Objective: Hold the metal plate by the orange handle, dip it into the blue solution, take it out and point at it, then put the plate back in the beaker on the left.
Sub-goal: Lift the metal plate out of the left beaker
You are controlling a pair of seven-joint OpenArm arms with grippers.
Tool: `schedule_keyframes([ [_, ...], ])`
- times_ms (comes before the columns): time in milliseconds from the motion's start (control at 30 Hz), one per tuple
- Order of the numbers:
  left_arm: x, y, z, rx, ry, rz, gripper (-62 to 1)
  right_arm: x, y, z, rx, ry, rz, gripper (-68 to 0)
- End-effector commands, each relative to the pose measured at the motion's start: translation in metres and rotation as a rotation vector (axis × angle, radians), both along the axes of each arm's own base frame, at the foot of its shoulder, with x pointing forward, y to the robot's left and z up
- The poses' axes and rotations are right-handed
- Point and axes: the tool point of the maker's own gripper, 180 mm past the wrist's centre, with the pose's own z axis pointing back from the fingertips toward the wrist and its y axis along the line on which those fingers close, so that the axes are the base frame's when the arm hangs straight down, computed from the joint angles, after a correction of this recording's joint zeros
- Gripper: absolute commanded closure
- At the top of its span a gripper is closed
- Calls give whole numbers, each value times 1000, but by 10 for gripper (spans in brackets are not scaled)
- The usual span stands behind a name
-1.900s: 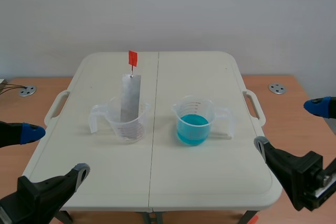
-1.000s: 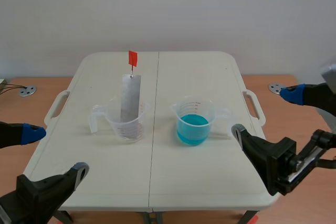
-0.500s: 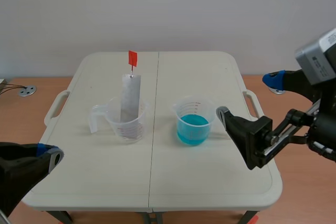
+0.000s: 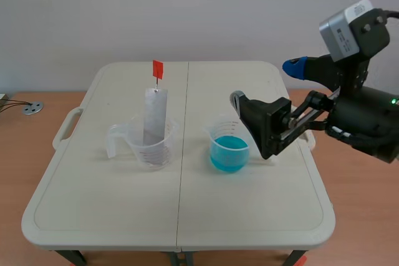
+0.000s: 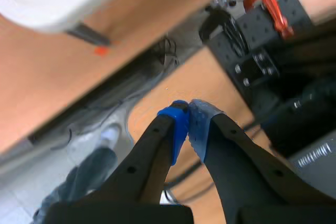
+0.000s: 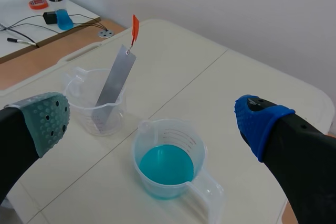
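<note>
The left end effector is hanging off the edge of the white folding table, with its two fingers pressing together on nothing. On the table, the grey metal plate with the small orange handle is standing tilted in the clear plastic beaker on the left, well apart from both end effectors, and the clear plastic beaker of blue solution is sitting near it. The right end effector is hovering raised at that beaker's right side, fingers spread wide and gripping nothing.
</note>
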Motion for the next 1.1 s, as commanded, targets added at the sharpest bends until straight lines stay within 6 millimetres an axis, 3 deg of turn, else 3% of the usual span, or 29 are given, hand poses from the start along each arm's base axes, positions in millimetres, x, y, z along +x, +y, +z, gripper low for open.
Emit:
schedule_keyframes([
  [0,-2,-5,3,-20,0,-4,-28,10,1,8,30,-21,-13,-661],
  [633,-43,27,-27,48,128,39,-27,62,47,-2,58,16,43,-661],
  [1067,-45,29,-29,52,135,41,-27,100,82,-10,57,55,96,-661],
])
